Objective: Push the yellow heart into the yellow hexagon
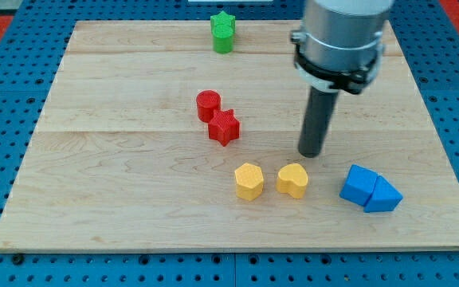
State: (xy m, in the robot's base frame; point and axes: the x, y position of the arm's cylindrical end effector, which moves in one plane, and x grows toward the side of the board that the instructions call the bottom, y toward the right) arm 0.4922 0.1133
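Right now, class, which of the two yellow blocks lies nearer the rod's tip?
The yellow heart, just below my tip; the yellow hexagon sits farther toward the view's left.

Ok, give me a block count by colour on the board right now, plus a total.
Yellow: 2, the yellow hexagon and the yellow heart
Red: 2, the red cylinder and the red star
Blue: 2, the blue cube and the blue triangle
Green: 2, the green star and the green cylinder
Total: 8
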